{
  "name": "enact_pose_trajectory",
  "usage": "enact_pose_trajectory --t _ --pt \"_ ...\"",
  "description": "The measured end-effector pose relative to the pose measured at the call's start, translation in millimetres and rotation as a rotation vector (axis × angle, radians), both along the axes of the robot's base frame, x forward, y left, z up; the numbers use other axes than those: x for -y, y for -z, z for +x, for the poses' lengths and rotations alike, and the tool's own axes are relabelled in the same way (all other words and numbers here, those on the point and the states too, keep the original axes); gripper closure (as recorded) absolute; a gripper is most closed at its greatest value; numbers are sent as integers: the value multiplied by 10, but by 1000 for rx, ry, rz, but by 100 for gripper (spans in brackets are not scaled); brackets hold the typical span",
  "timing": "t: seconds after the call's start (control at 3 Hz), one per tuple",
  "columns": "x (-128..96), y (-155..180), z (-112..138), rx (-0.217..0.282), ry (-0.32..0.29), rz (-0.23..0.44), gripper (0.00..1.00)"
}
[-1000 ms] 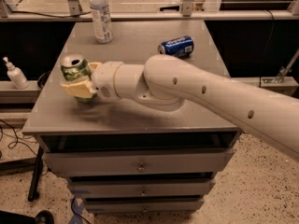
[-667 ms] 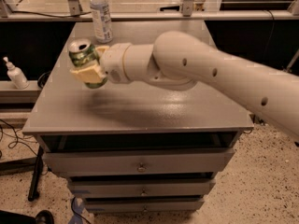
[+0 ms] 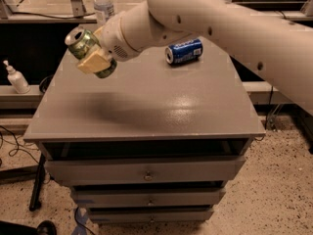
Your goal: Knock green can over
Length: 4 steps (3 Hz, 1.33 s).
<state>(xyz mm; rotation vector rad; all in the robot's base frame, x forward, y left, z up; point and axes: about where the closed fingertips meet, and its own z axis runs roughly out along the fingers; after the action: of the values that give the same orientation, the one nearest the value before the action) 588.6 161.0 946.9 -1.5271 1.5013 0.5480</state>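
The green can [image 3: 82,40] has a silver top and is tilted, its top pointing up and to the left. It hangs above the left part of the grey table [image 3: 146,106], clear of the surface. My gripper [image 3: 92,54] is shut on the can's body, with one yellowish finger pad [image 3: 94,61] across its front. The white arm reaches in from the upper right.
A blue soda can [image 3: 184,51] lies on its side at the back of the table. A clear bottle [image 3: 103,5] stands at the back left, partly behind the arm. A white pump bottle [image 3: 14,77] stands on a lower ledge at the left. Drawers [image 3: 146,173] run below the table top.
The can stood upright on the left of the table with the gripper on it. It is now lifted and tilted.
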Motion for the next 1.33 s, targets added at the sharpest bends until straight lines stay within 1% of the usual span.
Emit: enact_pose_trajectory --t 0.33,0.67,1.0,1.33 --pt "333 355 102 13 -44 -257 100" --pt "750 758 116 1 -82 -499 100" --pt "1133 992 187 -10 -61 -664 84" --pt "1338 1064 250 -5 -30 -749 60"
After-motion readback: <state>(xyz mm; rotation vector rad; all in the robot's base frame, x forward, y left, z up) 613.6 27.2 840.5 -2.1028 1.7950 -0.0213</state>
